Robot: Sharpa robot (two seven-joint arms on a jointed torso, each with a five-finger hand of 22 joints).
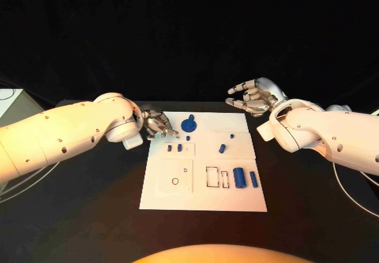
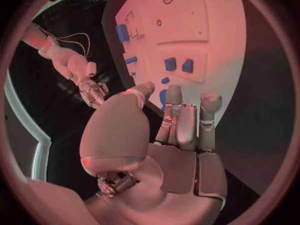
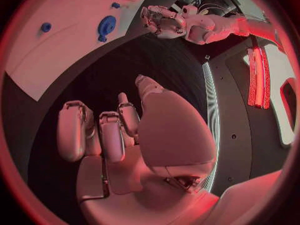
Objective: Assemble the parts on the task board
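The white task board [image 1: 204, 194] lies mid-table. On it are a round blue disc [image 1: 188, 125], two small blue pieces [image 1: 174, 147] in the left panel, another small piece [image 1: 223, 147] to their right, and two blue cylinders [image 1: 246, 178] beside a rectangular slot. My left hand [image 1: 159, 125] moves above the board's far left corner, fingertips [image 2: 174, 92] spread near the disc [image 2: 163, 96], holding nothing. My right hand [image 1: 251, 97] hovers off the board beyond its far right corner, fingers [image 3: 100, 130] loosely bent, nothing in it. The board [image 3: 56, 10] and disc [image 3: 107, 25] lie ahead of it.
Black table [image 1: 95, 219] surrounds the board, with bare room at the front and on both sides. Recessed outlines and holes [image 1: 175, 181] mark the board's near left panel. A pale object [image 1: 10, 101] sits at the table's far left edge.
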